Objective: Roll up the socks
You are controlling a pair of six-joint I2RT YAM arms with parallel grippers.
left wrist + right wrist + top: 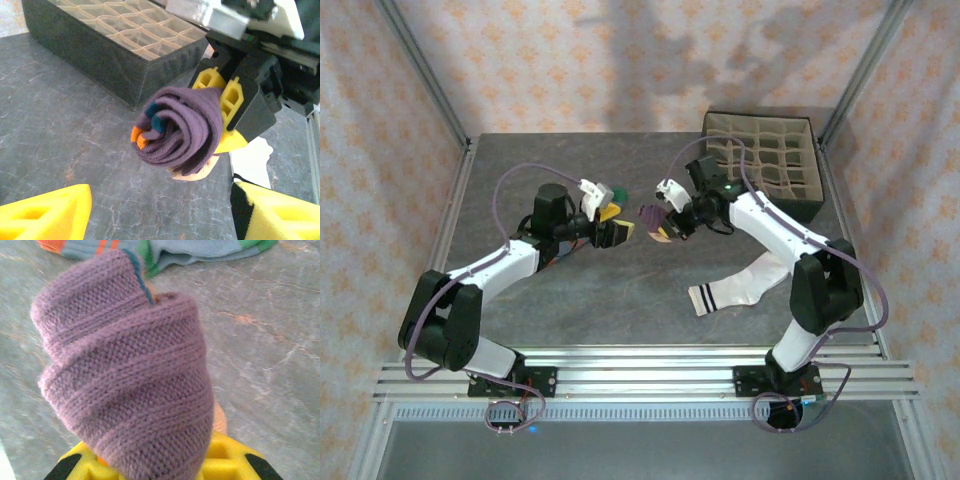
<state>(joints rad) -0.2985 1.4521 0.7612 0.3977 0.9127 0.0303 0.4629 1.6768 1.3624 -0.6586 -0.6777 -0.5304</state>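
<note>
Overhead view: the left arm (490,268) rises from its base at the near-left and folds inward. Its wrist is level and carries the left pincer (612,222) to the middle of the worktop (570,300), facing right. The right arm (780,225) bends sharply at the elbow near the right edge and reaches left, so that the right pincer (670,222) meets the left one nearly head-on, a small gap between them.

The right pincer is clamped on the purple sock (652,218), wound into a tight roll and held clear of the worktop between the two arms. In the left wrist view the coil's spiral end (182,130) faces the camera with a peach edge beneath. The left pincer's yellow fingers (45,210) stand wide apart at either lower corner, touching nothing. In the right wrist view the roll (130,375) stands up from between that pincer's yellow fingers (230,460).

The white sock (740,285), with black cuff stripes, lies flat near the right arm's elbow. The grey-blue sock (200,252) lies on the worktop beyond the roll, probably under the left pincer, though the overhead view hides most of it.

The worktop is dark grey with a stone pattern. A dark compartment box (790,210) with a beige grid stands at the far-right corner. A ribbed aluminium rail (640,365) carries both bases. Metal frame posts (425,75) stand before pale floral wallpaper (620,60).
</note>
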